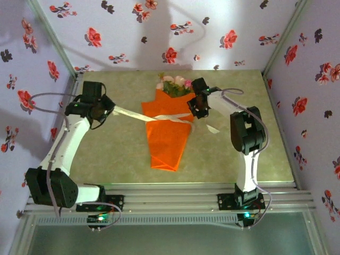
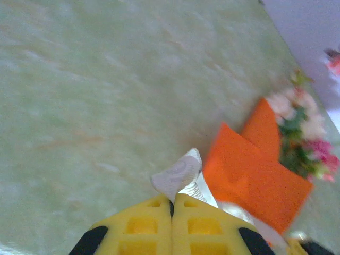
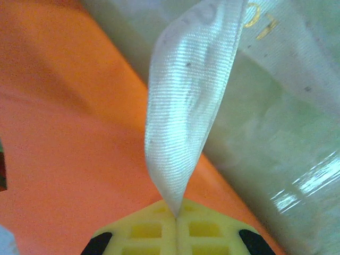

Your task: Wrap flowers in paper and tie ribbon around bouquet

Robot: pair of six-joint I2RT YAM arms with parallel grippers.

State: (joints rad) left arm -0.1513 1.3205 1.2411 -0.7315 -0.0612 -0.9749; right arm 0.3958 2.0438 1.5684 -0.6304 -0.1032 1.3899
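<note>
On the pale green table (image 1: 117, 154), the bouquet (image 1: 166, 135) lies between my two arms. Its orange paper (image 2: 249, 170) is folded into a cone, narrow tip toward my bases, and the flowers (image 1: 175, 84), pink and cream, spill from the wide end near the back wall. The ribbon (image 1: 154, 115) crosses the cone just below the blooms and runs out to either side. My left gripper (image 2: 172, 204) has its yellow pads pressed together on one end, off the cone's left edge, with a short tail poking past the tips. My right gripper (image 3: 176, 215) pinches the other end at the cone's right edge, the cream weave rising from the seam between the pads. I judge the wrapping done and the tying in hand: both ends are held, but no knot is visible. The ends already cross over the cone, and the next move calls for opening my left gripper and letting its end go, carefully so the thin paper neither slides nor crumples.
</note>
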